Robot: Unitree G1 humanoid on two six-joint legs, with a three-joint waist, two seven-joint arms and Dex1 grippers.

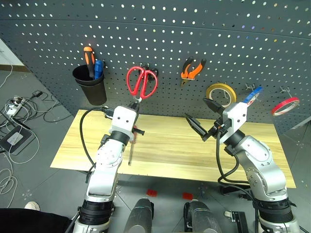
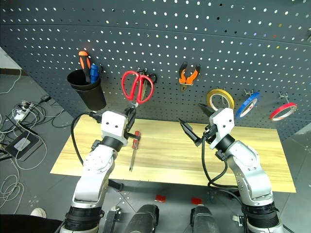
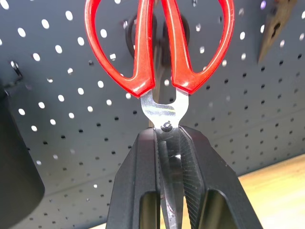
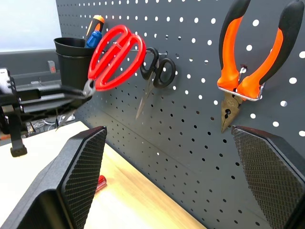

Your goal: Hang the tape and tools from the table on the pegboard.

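My left end effector [image 3: 167, 157] is clamped on the steel blades of the red-handled scissors [image 1: 142, 81], holding them handles-up against the dark grey pegboard [image 1: 194, 34], their red loops over the small black-handled scissors [image 4: 157, 71] that hang there. Just below and beside that end effector, the slim red-handled screwdriver [image 2: 133, 148] lies on the pale wooden surface [image 1: 170, 150], untouched.

My right end effector [image 1: 200, 121] stands wide, both mesh-faced fingers [image 4: 83, 164] spread apart and holding nothing. Directly ahead of it and above, the orange-and-black-handled pliers [image 4: 248, 62] hang nose-down from a metal hook on the pegboard. To its right hangs the wide roll of yellow-tan tape [image 1: 220, 93], with a thin blue roll [image 2: 248, 105] and a thin red roll [image 2: 284, 111] farther out to that side.

To the left of my left end effector, a black cup [image 1: 90, 86] is mounted on the pegboard, with orange and blue handles [image 1: 92, 65] sticking up out of it.
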